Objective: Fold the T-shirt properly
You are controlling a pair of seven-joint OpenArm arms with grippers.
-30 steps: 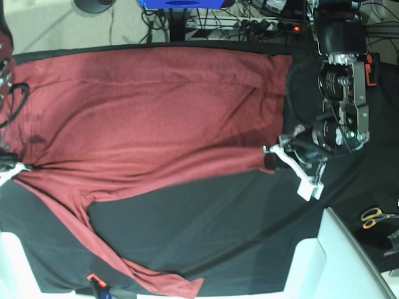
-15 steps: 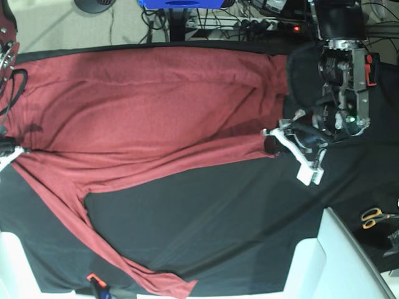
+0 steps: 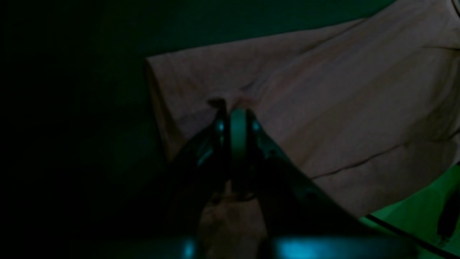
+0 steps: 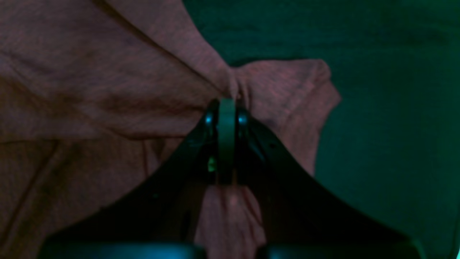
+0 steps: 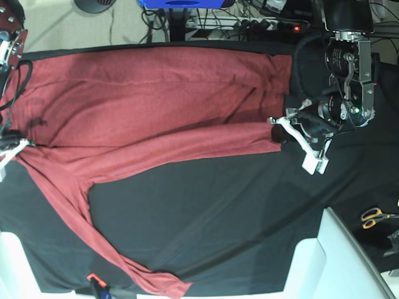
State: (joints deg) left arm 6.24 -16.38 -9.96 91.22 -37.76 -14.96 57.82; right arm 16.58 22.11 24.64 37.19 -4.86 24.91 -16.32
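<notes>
Across the black table cloth [image 5: 206, 218], left gripper [image 5: 278, 133] and right gripper [image 5: 14, 146] each pinch the T-shirt [image 5: 149, 106]; uneven pulling could slip a thin hold.

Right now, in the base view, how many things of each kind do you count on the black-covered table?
T-shirt: 1
Robot tool: 2, left tool and right tool, each shut on the T-shirt
Scissors: 1
Total: 4

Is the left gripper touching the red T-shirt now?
Touching. In the left wrist view, the left gripper is shut on a pinched fold of the T-shirt.
</notes>
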